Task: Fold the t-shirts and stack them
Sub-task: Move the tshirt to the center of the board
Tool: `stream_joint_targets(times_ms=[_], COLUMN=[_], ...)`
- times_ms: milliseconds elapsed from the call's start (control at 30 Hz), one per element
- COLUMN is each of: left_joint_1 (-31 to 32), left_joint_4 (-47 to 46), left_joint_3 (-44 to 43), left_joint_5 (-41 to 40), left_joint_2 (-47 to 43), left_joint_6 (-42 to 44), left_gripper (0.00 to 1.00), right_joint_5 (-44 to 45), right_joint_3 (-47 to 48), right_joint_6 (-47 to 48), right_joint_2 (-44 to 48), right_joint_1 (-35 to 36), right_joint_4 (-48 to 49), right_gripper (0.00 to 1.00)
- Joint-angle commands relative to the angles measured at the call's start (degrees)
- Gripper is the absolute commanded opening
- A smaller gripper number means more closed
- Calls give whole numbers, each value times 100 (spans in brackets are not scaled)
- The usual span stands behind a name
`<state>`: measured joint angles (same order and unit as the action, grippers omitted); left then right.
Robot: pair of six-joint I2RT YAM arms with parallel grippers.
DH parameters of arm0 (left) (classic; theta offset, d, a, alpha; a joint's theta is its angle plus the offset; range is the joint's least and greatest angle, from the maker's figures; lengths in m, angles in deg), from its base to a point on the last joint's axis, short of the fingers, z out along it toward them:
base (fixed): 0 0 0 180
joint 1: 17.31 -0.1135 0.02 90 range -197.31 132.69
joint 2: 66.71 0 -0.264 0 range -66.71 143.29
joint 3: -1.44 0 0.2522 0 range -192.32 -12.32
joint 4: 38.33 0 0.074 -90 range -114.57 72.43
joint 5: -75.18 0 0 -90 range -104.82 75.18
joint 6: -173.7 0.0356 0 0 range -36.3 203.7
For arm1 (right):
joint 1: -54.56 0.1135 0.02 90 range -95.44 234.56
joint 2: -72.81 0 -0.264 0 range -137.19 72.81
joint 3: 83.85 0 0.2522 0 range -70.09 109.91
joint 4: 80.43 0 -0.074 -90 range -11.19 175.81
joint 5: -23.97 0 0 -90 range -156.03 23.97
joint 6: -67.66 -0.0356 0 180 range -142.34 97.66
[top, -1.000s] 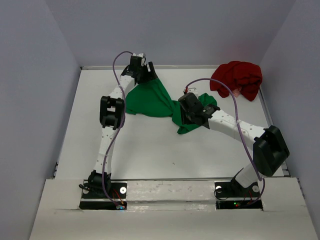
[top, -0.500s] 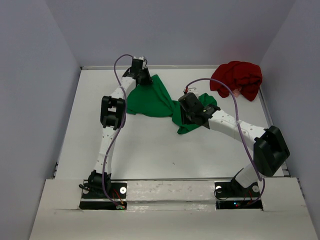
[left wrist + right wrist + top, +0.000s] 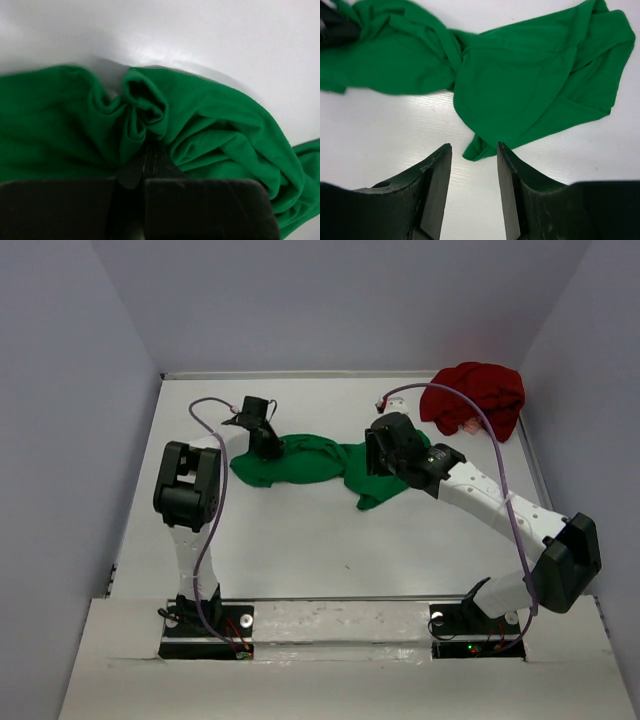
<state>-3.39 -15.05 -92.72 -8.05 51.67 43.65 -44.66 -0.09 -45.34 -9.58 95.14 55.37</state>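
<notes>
Left gripper was pulled back from the far edge, jaws clamped on a bunched fold of the green t-shirt, now dragged mid-table. Right gripper was raised above it, jaws parted, empty. Red t-shirt was left crumpled far right.

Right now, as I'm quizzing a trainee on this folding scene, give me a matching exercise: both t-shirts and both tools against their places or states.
Things: 1 green t-shirt; 2 red t-shirt; 3 left tool; 4 right tool.
States: A open, nothing gripped; B heaped at the far right corner; C shut on the green t-shirt; D crumpled mid-table.
Pairs: 1-D, 2-B, 3-C, 4-A.
</notes>
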Motion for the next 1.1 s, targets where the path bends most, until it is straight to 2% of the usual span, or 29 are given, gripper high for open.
stream_joint_targets(times_ms=[0, 67, 133, 167, 267, 300, 400, 467, 533, 600, 700, 833, 1067], left_joint_1=[269, 523, 752, 858, 1227, 1358, 1544, 1544, 1536, 1518, 1483, 1430, 974], left_joint_4=[217, 243, 252, 539, 1375, 1699, 1825, 1808, 1886, 2061, 2361, 2529, 2809], left_joint_3=[1428, 1955, 2037, 1950, 1092, 923, 587, 543, 517, 438, 8, -581, -1311], left_joint_5=[-718, -1308, -1607, -2052, -2879, -3057, -3637, -3770, -3831, -3867, -3858, -3535, -3497], left_joint_2=[-1339, -1983, -2563, -2958, -3313, -3357, -3594, -3674, -3526, -3114, -2507, -1479, -704], left_joint_6=[-723, -837, -698, -601, -346, -284, -178, -178, -205, -170, -205, -47, -38], left_gripper=[0, 0, 0, 0, 0, 0, 1, 12, 15, 23, 23, 22, 21], right_joint_5=[-202, -238, -247, -256, -387, -431, -493, -467, -388, -457, -809, -713, -634], right_joint_3=[252, 112, -29, -73, -91, -74, -22, 40, 136, 198, 295, 392, 418], right_joint_6=[191, 165, 156, 147, 156, 156, 173, 182, 165, 156, 191, 332, 507], right_joint_2=[302, 329, 338, 320, 127, 22, -215, -312, -374, -357, -330, -269, 65], right_joint_1=[29, 29, 29, 29, 29, 29, 29, 29, -32, -215, -462, -647, -700], right_joint_4=[3, -15, 20, 46, 47, 47, 47, 29, -6, -33, -24, -41, -138], right_gripper=[48, 48, 48, 49, 52, 56, 70, 75, 76, 76, 75, 74, 74])
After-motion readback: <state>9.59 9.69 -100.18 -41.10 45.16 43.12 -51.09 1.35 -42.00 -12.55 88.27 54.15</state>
